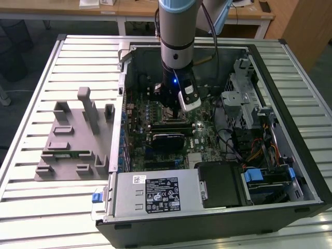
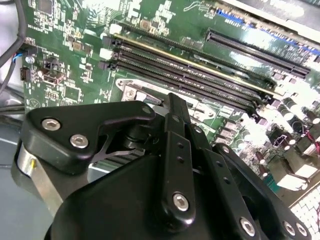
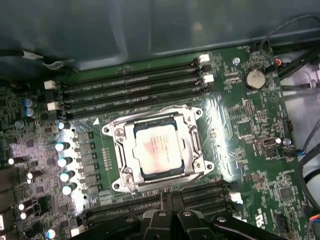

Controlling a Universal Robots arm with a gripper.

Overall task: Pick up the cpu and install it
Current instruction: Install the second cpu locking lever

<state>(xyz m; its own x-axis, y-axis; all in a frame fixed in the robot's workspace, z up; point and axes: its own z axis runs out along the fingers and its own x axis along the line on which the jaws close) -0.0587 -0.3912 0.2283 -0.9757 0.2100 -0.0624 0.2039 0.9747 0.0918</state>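
The cpu sat in its socket; the gripper hovered above, fingers shut.

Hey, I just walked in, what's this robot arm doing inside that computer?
The arm is reaching down into an open computer case lying on a slatted table, with its gripper held low over the motherboard. In the first wrist view, the cpu already sits in the metal socket frame, between rows of memory slots. The gripper is close to the socket but does not appear to be holding the chip. A grey parts holder stands on the table beside the case.
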